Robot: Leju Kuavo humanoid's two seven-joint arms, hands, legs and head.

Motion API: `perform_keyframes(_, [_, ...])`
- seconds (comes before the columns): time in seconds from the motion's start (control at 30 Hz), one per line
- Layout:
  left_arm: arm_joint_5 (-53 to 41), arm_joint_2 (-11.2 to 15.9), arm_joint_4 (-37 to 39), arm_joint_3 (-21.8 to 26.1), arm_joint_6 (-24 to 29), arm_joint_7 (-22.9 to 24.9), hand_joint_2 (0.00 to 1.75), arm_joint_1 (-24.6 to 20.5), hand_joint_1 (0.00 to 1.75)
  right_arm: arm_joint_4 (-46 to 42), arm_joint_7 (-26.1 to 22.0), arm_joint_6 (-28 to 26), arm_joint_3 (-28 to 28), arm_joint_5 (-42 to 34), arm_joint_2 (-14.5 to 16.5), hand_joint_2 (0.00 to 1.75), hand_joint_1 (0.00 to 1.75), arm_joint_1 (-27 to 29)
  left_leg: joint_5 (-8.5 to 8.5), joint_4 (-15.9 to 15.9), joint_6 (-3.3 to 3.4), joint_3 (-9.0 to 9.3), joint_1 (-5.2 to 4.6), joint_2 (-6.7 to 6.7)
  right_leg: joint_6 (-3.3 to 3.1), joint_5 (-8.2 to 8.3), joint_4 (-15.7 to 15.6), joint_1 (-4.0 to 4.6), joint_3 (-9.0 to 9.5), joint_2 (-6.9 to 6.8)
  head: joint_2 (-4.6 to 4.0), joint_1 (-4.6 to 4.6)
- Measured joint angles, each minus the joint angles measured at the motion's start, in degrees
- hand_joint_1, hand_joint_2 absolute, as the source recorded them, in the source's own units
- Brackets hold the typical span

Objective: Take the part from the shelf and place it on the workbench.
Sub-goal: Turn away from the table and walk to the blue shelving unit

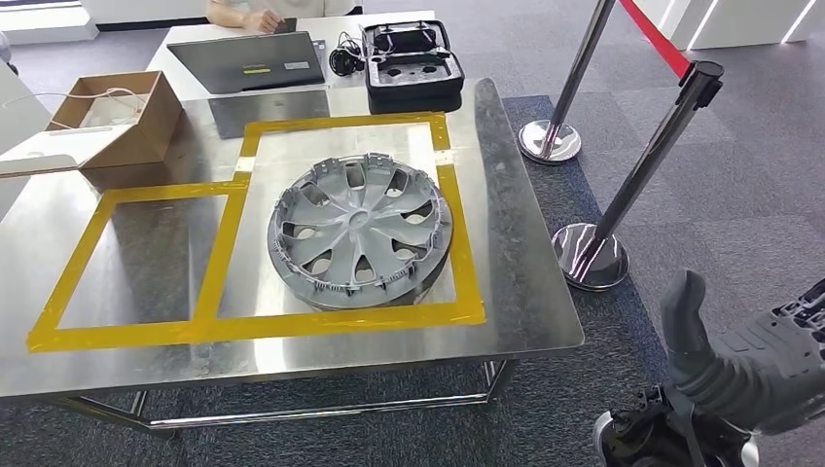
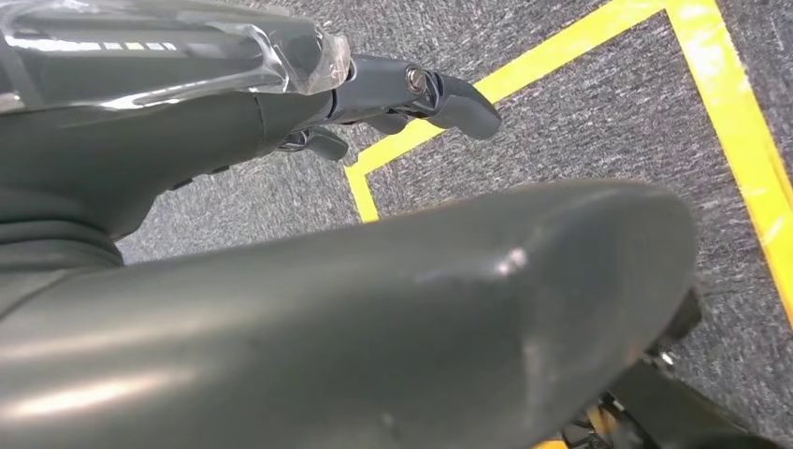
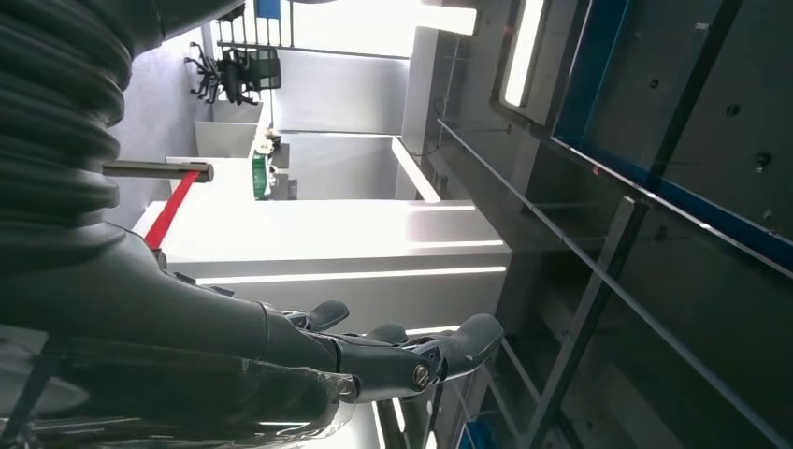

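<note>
The part, a grey plastic wheel cover point(image 1: 360, 231), lies flat on the steel workbench point(image 1: 525, 292), inside the right-hand square of yellow tape point(image 1: 462, 243). Nothing touches it. My right hand point(image 1: 725, 365) is low at the right, off the bench's near right corner, empty, thumb up. In the right wrist view the right hand's fingers point(image 3: 411, 360) are stretched out with nothing in them. My left hand's fingers point(image 2: 411, 94) hang above grey carpet and hold nothing.
A cardboard box point(image 1: 122, 117) sits at the bench's back left. A laptop point(image 1: 248, 60), a black case point(image 1: 412, 58) and a person's hand point(image 1: 261, 19) are behind it. Two stanchions point(image 1: 593, 248) with a red belt stand right of the bench. Yellow floor tape point(image 2: 739, 122) crosses the carpet.
</note>
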Motion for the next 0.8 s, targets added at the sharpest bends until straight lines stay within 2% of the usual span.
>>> perform_keyframes(0.03, [0.0,0.0,0.0,0.0,0.0,0.0,0.00,0.0,0.00,0.1,0.0,0.0,0.0,0.0,0.0,1.75,0.00,0.0,-1.21,3.5,0.03,-1.77,-0.02,-0.03,-0.09,0.02,0.0,0.15,-0.08,0.00,0.00,0.00])
perform_keyframes(0.07, [0.0,0.0,0.0,0.0,0.0,0.0,0.00,0.1,0.00,0.1,0.0,0.0,0.0,0.0,0.0,1.75,0.00,0.0,-1.36,5.3,0.12,-2.73,-0.03,-0.05,-0.15,0.04,0.0,0.30,-0.11,0.01,0.00,0.00])
perform_keyframes(0.1, [0.0,0.0,0.0,0.0,0.0,0.0,0.00,0.1,0.00,0.2,0.0,0.0,0.0,0.0,0.0,1.75,0.00,0.0,-0.30,4.5,0.29,-2.47,-0.07,-0.08,-0.18,0.03,0.0,0.44,-0.06,0.04,0.00,0.00])
perform_keyframes(0.13, [0.0,0.0,0.0,0.0,0.0,0.1,0.00,0.1,0.00,0.2,0.0,0.0,0.0,0.0,0.0,1.75,0.00,0.0,1.59,1.6,0.56,-1.09,-0.17,-0.10,-0.19,0.01,0.0,0.56,0.03,0.07,0.00,0.00])
perform_keyframes(0.17, [0.0,0.1,0.0,0.0,0.0,0.1,0.00,0.1,0.00,0.2,0.0,0.0,0.0,0.0,0.0,1.75,0.00,0.0,3.72,-2.7,0.96,0.98,-0.34,-0.14,-0.19,-0.01,0.0,0.66,0.14,0.11,0.00,0.00])
perform_keyframes(0.2, [0.0,0.1,0.0,0.0,0.0,0.1,0.00,0.1,0.00,0.2,0.0,0.0,0.0,0.0,0.0,1.75,0.00,-0.1,5.25,-6.7,1.29,2.95,-0.56,-0.15,-0.10,-0.09,0.1,0.88,0.16,0.13,0.00,0.01])
perform_keyframes(0.23, [0.0,0.1,0.0,0.0,0.0,0.0,0.00,0.0,0.00,0.2,0.0,0.0,0.0,-0.1,0.0,1.75,0.00,-0.1,6.12,-9.5,1.51,4.26,-0.75,-0.13,0.01,-0.15,0.1,1.03,0.13,0.16,0.00,0.04])
perform_keyframes(0.27, [0.0,0.2,0.0,0.0,0.0,0.0,0.00,0.0,0.00,0.3,0.0,0.0,0.0,-0.1,0.0,1.75,0.00,-0.1,6.36,-10.9,1.64,4.89,-0.93,-0.11,0.20,-0.19,0.2,1.12,0.07,0.17,0.00,0.06])
perform_keyframes(0.37, [0.0,0.2,0.0,0.0,0.1,-0.1,0.00,0.2,0.00,0.3,0.0,0.0,0.0,-0.4,0.0,1.75,0.00,-0.1,6.52,-11.4,2.14,4.93,-0.99,-0.03,1.08,-0.41,0.3,0.95,-0.04,0.16,0.00,0.08])
perform_keyframes(0.43, [0.0,0.1,0.0,0.0,0.1,-0.1,0.00,0.2,0.00,0.3,0.0,0.0,0.1,-0.5,0.0,1.75,0.00,-0.3,6.78,-11.6,2.70,4.98,-0.68,0.08,1.81,-2.21,3.0,0.81,-1.23,0.11,0.00,0.25])
perform_keyframes(0.53, [-0.1,0.1,0.0,0.0,0.2,-0.2,0.00,0.2,0.00,0.6,0.0,0.0,0.1,-0.8,-0.1,1.75,0.00,-0.5,6.82,-11.6,2.94,4.84,-0.55,0.26,2.66,-7.18,13.7,0.45,-6.23,0.07,0.00,0.40])
perform_keyframes(0.57, [-0.1,0.1,0.0,0.0,0.2,-0.3,0.00,0.2,0.00,0.8,0.0,0.0,0.1,-0.9,-0.1,1.75,0.00,-0.5,6.81,-11.6,2.93,4.82,-0.52,0.30,2.81,-7.71,16.0,0.34,-7.34,0.06,0.00,0.41])
perform_keyframes(0.6, [-0.2,0.1,0.0,0.0,0.3,-0.3,0.00,0.2,0.00,0.9,0.0,0.0,0.1,-1.0,-0.2,1.75,0.00,-0.5,6.81,-11.6,2.91,4.86,-0.46,0.30,2.89,-7.12,16.1,0.23,-7.37,0.05,0.00,0.41])
perform_keyframes(0.63, [-0.2,0.0,0.0,0.0,0.3,-0.4,0.00,0.2,0.00,0.9,0.0,0.0,0.1,-1.0,-0.2,1.75,0.00,-0.5,6.78,-11.6,2.84,4.97,-0.37,0.28,2.93,-5.54,13.8,0.11,-6.21,0.02,0.00,0.42])
perform_keyframes(0.7, [-0.3,0.0,0.0,0.0,0.4,-0.6,0.00,0.2,0.00,1.0,0.0,0.0,0.1,-1.1,-0.3,0.87,0.00,-0.6,6.66,-11.5,2.45,5.21,-0.30,0.18,2.96,-1.91,5.6,-0.08,-2.12,-0.20,0.00,0.43])
perform_keyframes(0.73, [-0.3,0.0,0.0,0.0,0.4,-0.6,0.00,0.2,0.00,1.0,0.0,0.0,0.1,-1.2,-0.3,0.44,0.00,-0.6,6.68,-11.4,2.10,5.22,-0.35,0.12,2.77,-0.81,2.4,-0.09,-0.59,-0.21,0.00,0.40])
perform_keyframes(0.77, [-0.3,0.1,0.0,0.0,0.5,-0.7,0.00,0.2,0.00,1.0,0.0,0.0,0.1,-1.1,-0.3,0.00,0.00,-0.6,6.70,-11.4,1.72,5.15,-0.41,0.09,2.47,-0.41,0.7,-0.01,0.17,-0.19,0.00,0.37])
perform_keyframes(0.8, [-0.2,0.1,0.0,0.0,0.5,-0.9,0.00,0.2,0.00,1.1,0.0,0.0,0.1,-1.1,-0.4,0.00,0.00,-0.6,6.80,-11.4,1.33,5.06,-0.47,0.08,2.08,-0.48,0.2,0.13,0.25,-0.09,0.00,0.34])
